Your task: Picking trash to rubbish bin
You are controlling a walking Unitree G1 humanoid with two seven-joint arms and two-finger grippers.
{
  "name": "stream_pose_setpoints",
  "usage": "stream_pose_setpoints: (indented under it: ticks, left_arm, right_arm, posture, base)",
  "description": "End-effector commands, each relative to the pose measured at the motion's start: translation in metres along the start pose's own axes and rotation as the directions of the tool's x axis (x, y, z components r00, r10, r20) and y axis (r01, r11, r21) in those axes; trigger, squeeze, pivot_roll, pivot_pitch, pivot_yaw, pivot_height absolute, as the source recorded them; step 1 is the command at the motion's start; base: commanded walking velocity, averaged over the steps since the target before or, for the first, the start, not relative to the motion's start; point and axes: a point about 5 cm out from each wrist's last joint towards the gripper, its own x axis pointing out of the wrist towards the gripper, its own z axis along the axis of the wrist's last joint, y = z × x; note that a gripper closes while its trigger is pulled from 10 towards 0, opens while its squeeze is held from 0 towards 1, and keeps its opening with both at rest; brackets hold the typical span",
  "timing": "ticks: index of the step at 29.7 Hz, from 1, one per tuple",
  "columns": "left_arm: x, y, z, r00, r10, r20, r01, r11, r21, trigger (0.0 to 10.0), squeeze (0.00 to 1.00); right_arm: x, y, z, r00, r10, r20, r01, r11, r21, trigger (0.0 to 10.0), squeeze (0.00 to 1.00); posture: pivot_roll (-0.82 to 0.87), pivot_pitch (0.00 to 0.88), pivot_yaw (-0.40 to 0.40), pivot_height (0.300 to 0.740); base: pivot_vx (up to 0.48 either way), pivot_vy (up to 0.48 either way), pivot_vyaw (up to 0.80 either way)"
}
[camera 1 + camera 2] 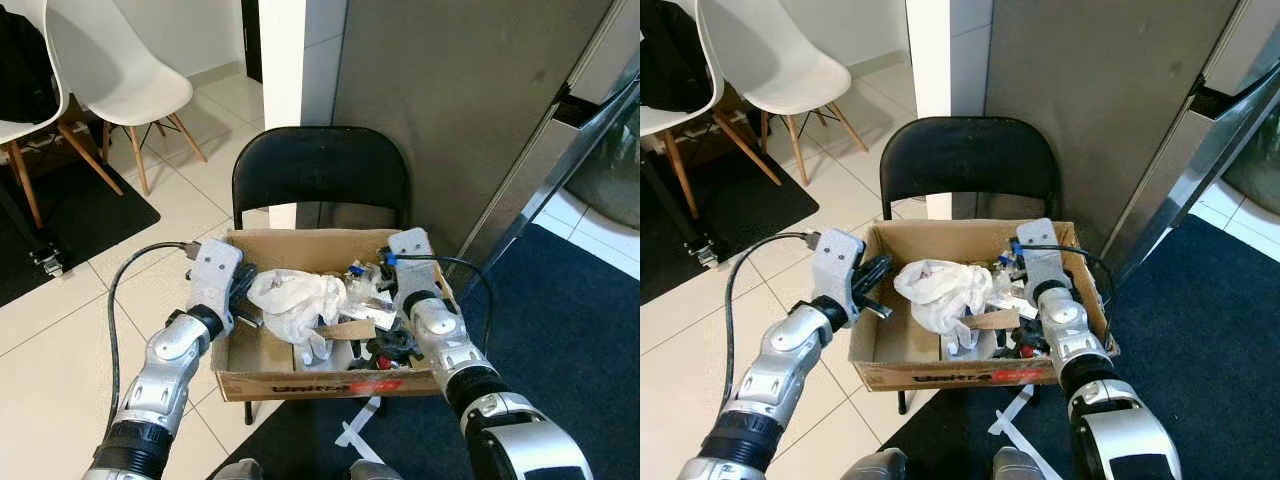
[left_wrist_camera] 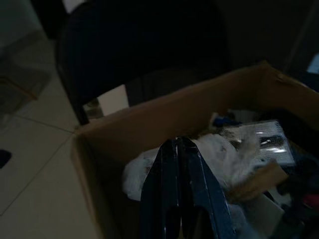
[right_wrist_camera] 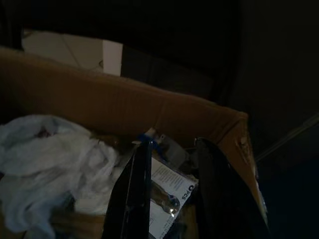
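Home dining corner: white shell chairs (image 1: 110,70) on tiled floor (image 1: 60,310), dark rug (image 1: 590,320), folding chair (image 1: 320,175) beside steel appliance (image 1: 460,100).

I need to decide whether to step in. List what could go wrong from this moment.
1. The cardboard box rests on a folding chair seat and overhangs its front; pushing down could tip it.
2. The right gripper is open, down among loose trash beside a clear plastic packet; closing may catch several pieces at once.
3. The left gripper, shut, points at the white plastic bag; a pull there might drag other trash over the wall.
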Motion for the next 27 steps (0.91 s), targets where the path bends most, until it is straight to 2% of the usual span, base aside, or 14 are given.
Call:
stream_pose_setpoints:
  ticks: [1,3,5,8,11,18,27]
  left_arm:
    - [-0.001,0.015,0.001,0.99,0.142,0.008,-0.142,0.99,-0.012,10.0,0.0]
    - [-0.003,0.023,0.001,0.977,0.215,0.008,-0.214,0.977,-0.014,10.0,0.0]
    - [-0.003,0.025,0.001,0.973,0.232,0.005,-0.232,0.973,-0.016,10.0,0.0]
    - [-0.008,0.033,0.004,0.945,0.325,0.038,-0.325,0.946,-0.006,10.0,0.0]
    - [-0.013,0.037,0.006,0.914,0.401,0.064,-0.399,0.916,-0.04,10.0,0.0]
    - [-0.015,0.03,0.002,0.907,0.417,0.05,-0.415,0.909,-0.045,10.0,0.0]
    - [-0.012,0.03,0.006,0.906,0.419,0.064,-0.417,0.908,-0.047,10.0,0.0]
  right_arm:
    - [-0.001,-0.005,0.005,0.999,-0.018,0.047,0.016,0.999,0.045,10.0,0.0]
    - [-0.003,-0.007,0.005,0.998,-0.022,0.058,0.019,0.999,0.048,10.0,0.0]
    - [-0.003,-0.007,0.004,0.998,-0.024,0.06,0.021,0.999,0.047,10.0,0.0]
    - [-0.007,-0.01,0.003,0.997,-0.036,0.073,0.03,0.996,0.082,10.0,0.0]
    - [-0.01,-0.011,0.004,0.994,-0.045,0.098,0.032,0.991,0.127,10.0,0.0]
    - [-0.012,-0.006,0.002,0.995,-0.039,0.097,0.024,0.988,0.149,10.0,0.0]
    - [-0.011,-0.006,0.004,0.995,-0.029,0.093,0.013,0.987,0.163,10.0,0.0]
  posture:
    - [0.05,0.021,-0.025,0.74]
    - [0.05,0.024,-0.023,0.74]
    - [0.05,0.024,-0.023,0.74]
    - [0.05,0.029,-0.025,0.74]
    - [0.05,0.032,-0.022,0.74]
    - [0.05,0.033,-0.022,0.74]
    - [0.04,0.033,-0.023,0.74]
  base:
    - [0.0,0.0,0.0]
    - [0.0,0.0,0.0]
    - [0.0,0.0,0.0]
    - [0.0,0.0,0.0]
    - [0.0,0.0,0.0]
    - [0.0,0.0,0.0]
    - [0.0,0.0,0.0]
